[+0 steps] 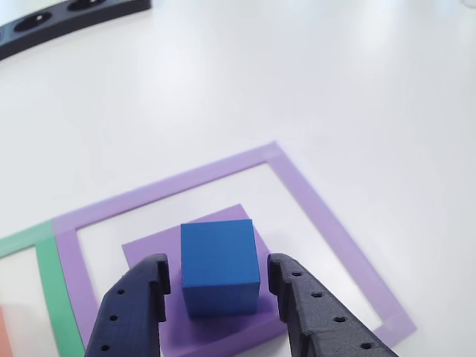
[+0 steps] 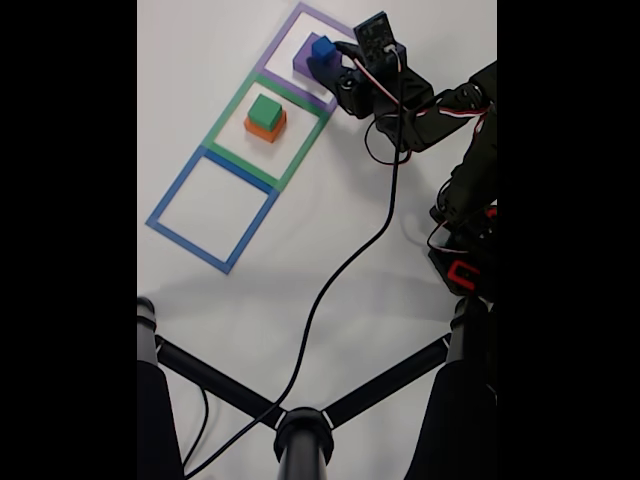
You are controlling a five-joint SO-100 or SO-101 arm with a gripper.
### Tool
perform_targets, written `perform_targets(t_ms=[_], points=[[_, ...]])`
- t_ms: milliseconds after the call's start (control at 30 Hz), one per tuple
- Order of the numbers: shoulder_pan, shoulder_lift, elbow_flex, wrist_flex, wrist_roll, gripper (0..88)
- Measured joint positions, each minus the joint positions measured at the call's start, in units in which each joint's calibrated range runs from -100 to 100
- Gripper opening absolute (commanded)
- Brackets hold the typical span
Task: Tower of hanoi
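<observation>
Plain white tabletop [image 1: 357, 82] with three tape squares in a row. The hand [image 1: 218, 277] sits spread open, a finger on either side of the blue cube [image 1: 219, 262] with slim gaps, and the cube rests on the purple block [image 1: 149, 249] inside the purple tape square [image 1: 312, 197]. Next door in the fixed view, the green block [image 2: 265, 111] is stacked on the orange block [image 2: 264, 129] inside the green tape square [image 2: 225, 118], and the blue tape square [image 2: 170, 190] comes after that.

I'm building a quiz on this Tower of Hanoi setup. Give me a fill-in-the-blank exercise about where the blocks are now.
1. The blue cube sits on the ____ block.
2. The green block sits on the ____ block.
3. The gripper has one finger on each side of the ____ cube.
4. The ____ tape square holds no block.

Missing words: purple; orange; blue; blue
</observation>
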Motion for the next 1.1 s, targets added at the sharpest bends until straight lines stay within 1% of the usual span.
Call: perform_targets(t_ms=[267,500,600,733,867,967,1100], points=[[0.0,0.0,-0.52,0.0,0.0,3.5],[0.0,-0.08,-0.52,0.24,0.0,3.6],[0.0,-3.29,-0.35,4.33,0.0,3.4],[-0.08,-13.51,1.04,15.17,0.0,3.1],[-0.08,-27.35,1.65,29.37,0.0,2.9],[-0.08,-37.74,-1.22,44.78,0.0,2.7],[-0.08,-46.69,-11.84,67.98,0.0,2.8]])
